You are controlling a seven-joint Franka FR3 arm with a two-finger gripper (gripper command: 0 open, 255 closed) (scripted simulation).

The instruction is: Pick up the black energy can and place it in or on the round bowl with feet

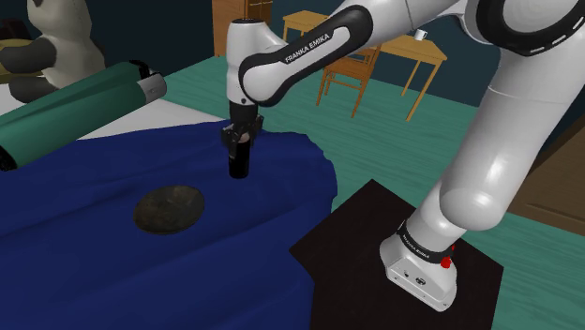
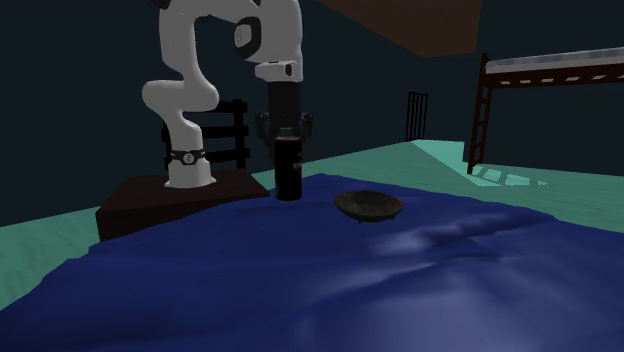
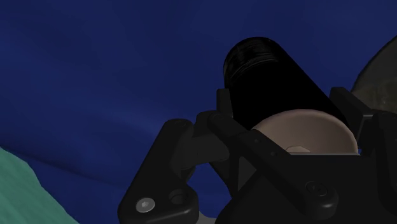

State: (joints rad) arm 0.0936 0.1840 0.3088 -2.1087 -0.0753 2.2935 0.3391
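bowl (image 3: 383, 71) half beyond the wrist view's edge

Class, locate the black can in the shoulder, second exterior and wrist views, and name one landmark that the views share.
Shoulder view: the black can is held upright just above the blue cloth near the centre, up and right of the bowl.
Second exterior view: left of centre, left of the bowl.
Wrist view: between the hand's fingers, with the bowl's rim beside it.
Shared landmark: the dark round bowl.
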